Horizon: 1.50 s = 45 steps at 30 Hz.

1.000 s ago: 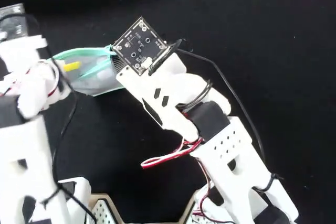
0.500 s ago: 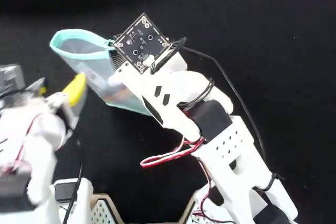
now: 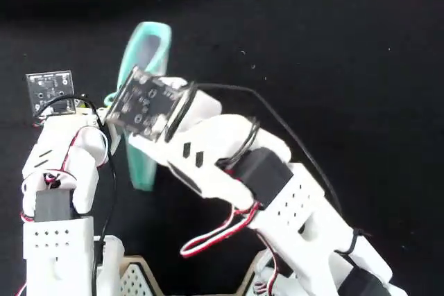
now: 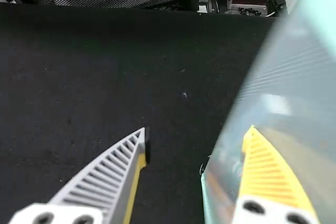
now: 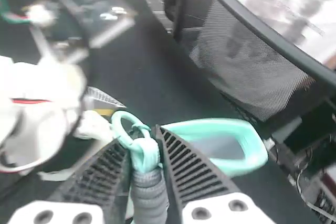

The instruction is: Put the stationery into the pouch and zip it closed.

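R gripper [image 5: 142,137] is clamped tight on the mint end of the pouch [image 5: 220,142], black jaws pinching the edge w/ a mint pull ring [image 5: 124,124] poking out just past the tips. Pouch mouth gapes open beyond the jaws. In the high view the pouch [image 3: 142,164] sits edge-on btwn the two arms over the black table [image 3: 333,67], its mint rim showing on the far side of the R wrist camera board [image 3: 146,105]. L gripper [image 4: 197,129] is spread wide, gripping nothing: grey ribbed finger [image 4: 123,166] over bare table, yellow finger [image 4: 265,169] right up against the clear pouch wall [image 4: 294,77]; can't tell if it's inside or behind. L arm [image 3: 59,171] is just beside the pouch.
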Available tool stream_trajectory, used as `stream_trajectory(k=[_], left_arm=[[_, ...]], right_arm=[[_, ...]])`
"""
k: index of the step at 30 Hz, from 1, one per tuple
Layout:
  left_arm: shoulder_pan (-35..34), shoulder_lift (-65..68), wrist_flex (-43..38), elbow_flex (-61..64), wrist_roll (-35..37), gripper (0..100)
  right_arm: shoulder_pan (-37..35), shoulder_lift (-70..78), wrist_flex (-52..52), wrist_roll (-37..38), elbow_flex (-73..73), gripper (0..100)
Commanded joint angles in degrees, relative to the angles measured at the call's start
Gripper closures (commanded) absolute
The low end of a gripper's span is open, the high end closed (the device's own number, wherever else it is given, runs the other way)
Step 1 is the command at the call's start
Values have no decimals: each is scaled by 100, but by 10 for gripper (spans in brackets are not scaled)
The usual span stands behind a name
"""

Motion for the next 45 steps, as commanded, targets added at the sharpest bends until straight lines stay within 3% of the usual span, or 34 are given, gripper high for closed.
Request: stream_trajectory(k=[1, 5, 12, 19, 29, 33, 36, 45], left_arm=[[48, -97, -97, -48, -44, 704], [-400, -105, 97, -286, -26, 704], [-813, -97, 2013, -1745, -62, 700], [-541, -97, 3068, -2571, -281, 700], [391, -202, 4123, -3099, -862, 699], [1086, -721, 4035, -2862, -835, 699], [1393, -1213, 3490, -2255, -826, 699], [1015, -2567, 923, 259, -826, 699]], right_arm=[[-132, -66, 9, 105, -356, 986], [-132, -66, 9, 105, -356, 986], [167, -40, -360, 62, -321, 985], [501, -31, -633, -721, -321, 985], [554, -22, -633, -738, -321, 985], [554, -22, -607, -738, -321, 985], [554, -22, -589, -730, -321, 985], [563, -57, -422, -202, -224, 986]])
